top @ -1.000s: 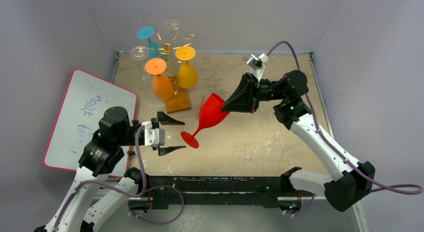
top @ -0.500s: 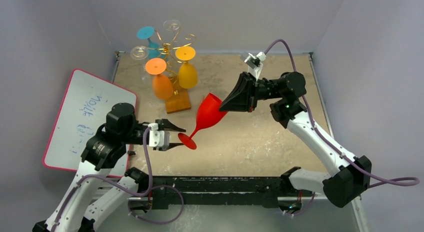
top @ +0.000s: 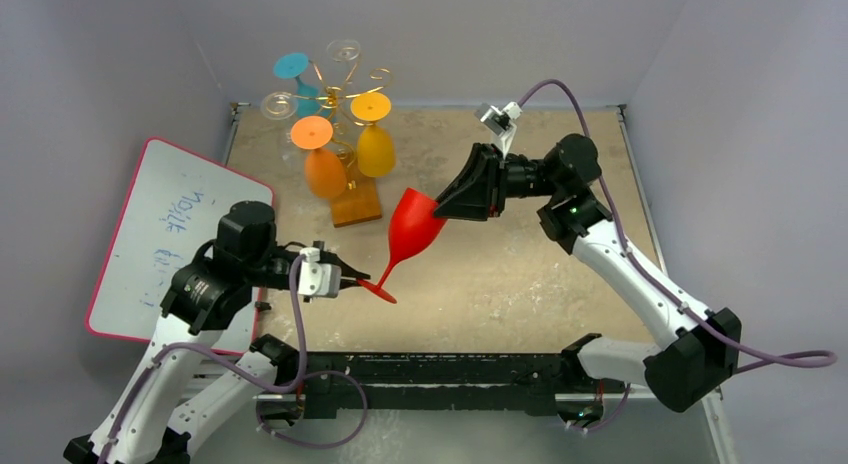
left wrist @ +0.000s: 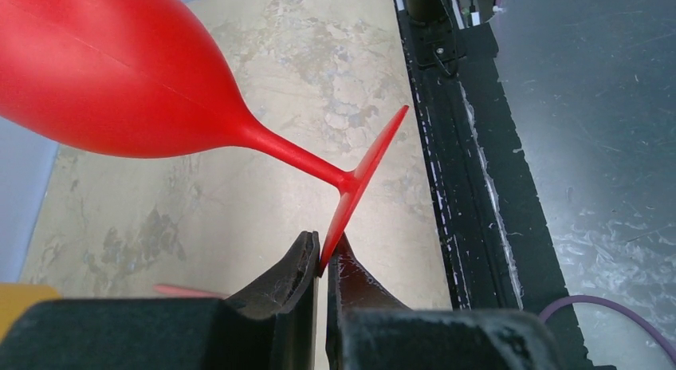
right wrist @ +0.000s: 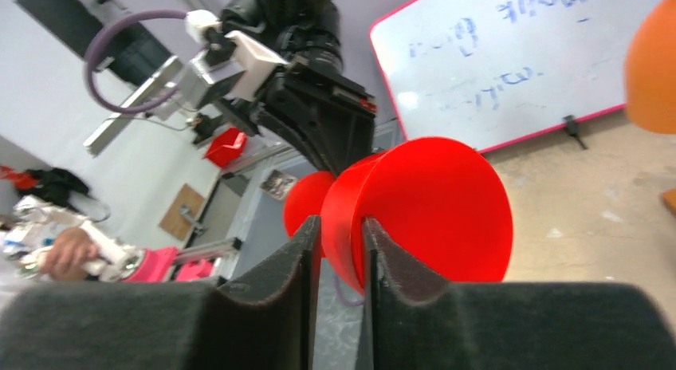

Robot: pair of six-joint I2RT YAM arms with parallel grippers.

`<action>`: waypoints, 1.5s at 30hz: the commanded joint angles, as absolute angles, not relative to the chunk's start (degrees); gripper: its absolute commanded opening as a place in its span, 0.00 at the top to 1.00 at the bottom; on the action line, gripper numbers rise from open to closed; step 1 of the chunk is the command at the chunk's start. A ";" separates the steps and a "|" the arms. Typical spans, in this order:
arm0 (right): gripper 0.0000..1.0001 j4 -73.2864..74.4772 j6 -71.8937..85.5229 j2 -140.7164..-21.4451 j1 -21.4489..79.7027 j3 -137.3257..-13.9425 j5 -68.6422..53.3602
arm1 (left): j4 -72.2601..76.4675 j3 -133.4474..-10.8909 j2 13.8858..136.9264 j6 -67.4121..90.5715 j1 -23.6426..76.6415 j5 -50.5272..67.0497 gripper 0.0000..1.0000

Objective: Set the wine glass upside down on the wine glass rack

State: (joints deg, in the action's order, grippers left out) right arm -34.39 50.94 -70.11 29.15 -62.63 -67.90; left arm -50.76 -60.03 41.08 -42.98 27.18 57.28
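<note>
A red wine glass hangs tilted over the table between both arms, bowl up right, foot down left. My left gripper is shut on the lower edge of the foot; in the left wrist view the thin red disc is pinched between the fingertips of the left gripper. My right gripper straddles the bowl's rim; the jaws of the right gripper stand a little apart, one inside and one outside the wall. The wine glass rack, gold wire on a wooden base, stands at the back left.
On the rack hang an orange glass, a yellow one, a blue one and two clear ones. A pink-edged whiteboard leans at the left. A black rail runs along the near edge.
My left gripper has moved in and closed on the glass's foot. The right jaws have eased slightly apart at the rim. The glass has shifted a little left.
</note>
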 commanded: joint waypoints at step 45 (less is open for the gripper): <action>0.40 -18.43 18.31 -55.01 39.42 -67.27 -39.52 | -13.98 -64.51 38.06 7.91 27.16 40.21 1.00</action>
